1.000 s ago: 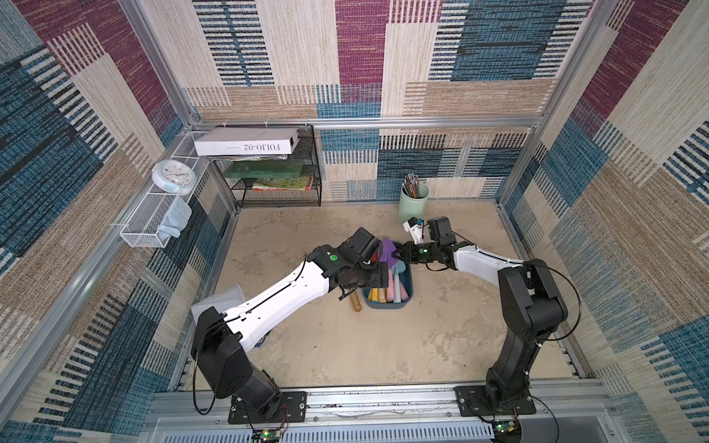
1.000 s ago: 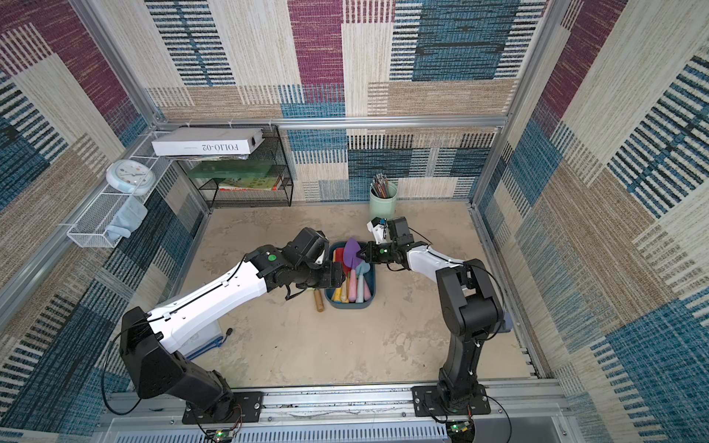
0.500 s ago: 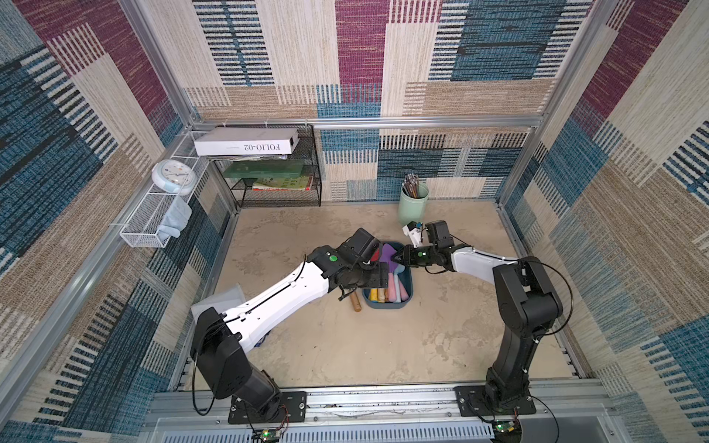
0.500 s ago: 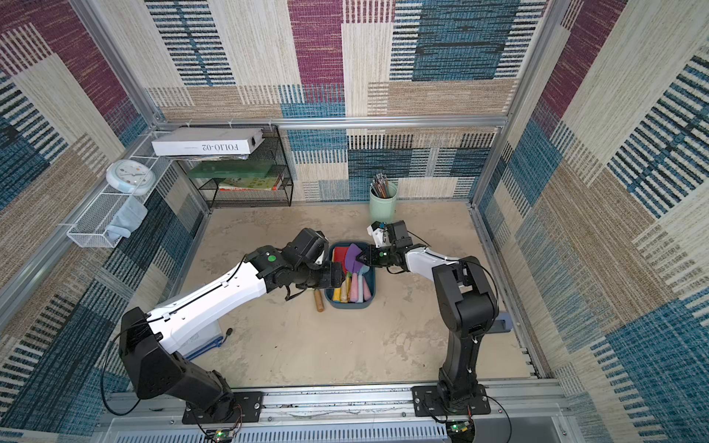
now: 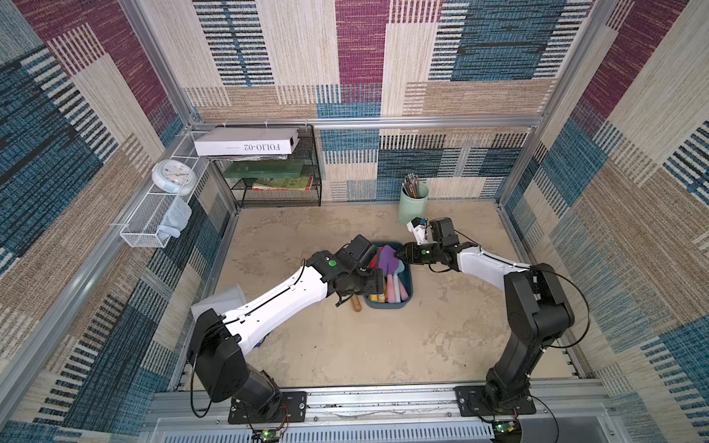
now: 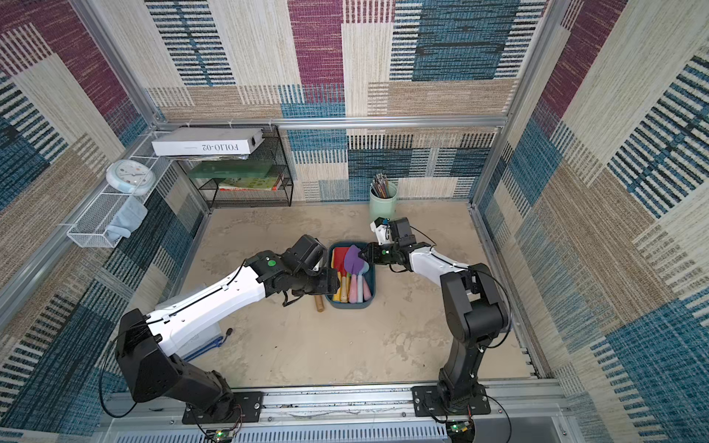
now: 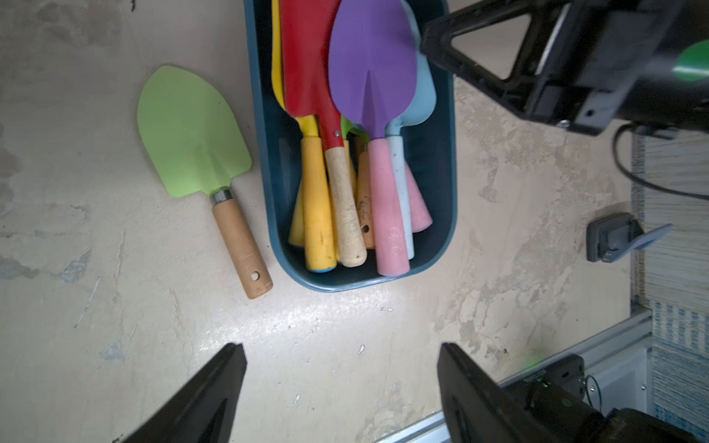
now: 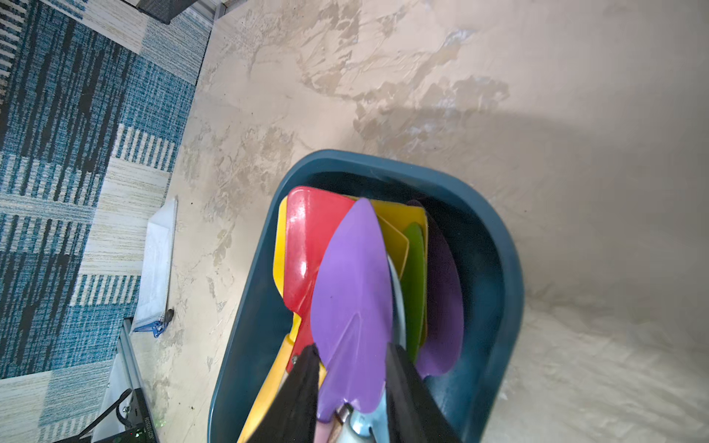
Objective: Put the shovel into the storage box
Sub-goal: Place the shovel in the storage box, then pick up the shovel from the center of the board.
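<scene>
The left gripper hangs over the beige tabletop, its two black fingers spread wide at the bottom of the left wrist frame with nothing between them.

At centre left of that frame the green shovel lies flat on the tabletop, outside the storage box. Its long axis is slanted. The blade points to the upper left and the wooden handle runs to the lower right, ending just beside the box's lower left corner. In a top view only the end of that handle shows from under the left arm.

The box stands in the middle, its long side running top to bottom of the frame. The shovels in it lie along that length, blades toward the top edge and handles toward the bottom. From the left they are a yellow shovel, a red shovel, the purple shovel with a pink handle lying on top, and a light blue shovel under its right edge.

At upper right the right gripper reaches the purple blade's right edge. In the right wrist view its fingers stand narrowly apart, and the purple blade shows in the gap. I cannot tell whether they touch it.
</scene>
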{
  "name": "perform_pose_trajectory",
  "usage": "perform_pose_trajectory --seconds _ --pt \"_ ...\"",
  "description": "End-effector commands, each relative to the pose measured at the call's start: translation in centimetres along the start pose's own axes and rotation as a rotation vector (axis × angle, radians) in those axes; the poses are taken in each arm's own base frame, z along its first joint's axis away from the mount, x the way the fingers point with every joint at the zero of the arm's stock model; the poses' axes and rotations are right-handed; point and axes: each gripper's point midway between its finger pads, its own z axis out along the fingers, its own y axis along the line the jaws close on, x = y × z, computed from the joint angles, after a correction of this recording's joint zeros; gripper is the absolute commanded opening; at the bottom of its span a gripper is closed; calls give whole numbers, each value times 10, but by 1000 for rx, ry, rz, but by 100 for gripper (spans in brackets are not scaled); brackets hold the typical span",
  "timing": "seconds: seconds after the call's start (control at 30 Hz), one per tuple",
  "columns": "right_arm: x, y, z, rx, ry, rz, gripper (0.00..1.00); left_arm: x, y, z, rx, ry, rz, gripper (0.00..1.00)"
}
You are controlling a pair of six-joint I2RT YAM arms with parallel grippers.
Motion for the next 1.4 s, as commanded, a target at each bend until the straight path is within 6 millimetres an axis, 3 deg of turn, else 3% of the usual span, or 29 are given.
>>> perform_pose_trajectory --seconds 0.0,0.27,0.57,0.97,1.37 --pt "2 -3 -7 38 2 -16 32 4 19 3 -70 0 -61 82" --pt "-3 6 -25 57 -22 -49 26 16 58 26 -164 62 -213 81" --pt "-7 13 -38 64 -39 -72 22 29 78 56 -191 137 -332 78" --pt "-4 7 -42 75 -37 -76 20 28 75 93 -149 186 -390 75" --pt "-2 2 -39 73 -30 -65 19 36 79 109 -173 225 -389 67"
